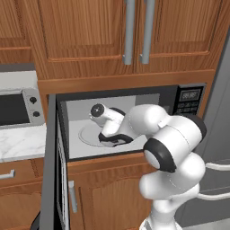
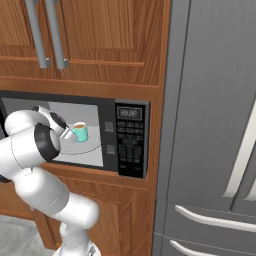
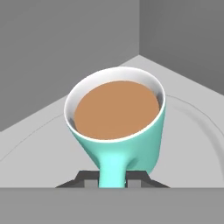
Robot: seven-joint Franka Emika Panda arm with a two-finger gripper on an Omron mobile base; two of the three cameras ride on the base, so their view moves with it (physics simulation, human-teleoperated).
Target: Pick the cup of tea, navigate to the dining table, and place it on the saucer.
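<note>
the cup of tea, a small teal cup nearly full of brown liquid, stands on the round plate inside the open microwave, below the wooden cupboards. likely hazards: the tea sits close to the pale rim, so any tilt or jerk on lifting would probably spill it; the hold is on the narrow handle alone, so the cup may swing or slip; the tight grey cavity and the open door leave little room, and the cup could strike them on the way out. the gripper is clenched on the cup's handle, one finger on each side, the arm reaching into the oven.
</note>
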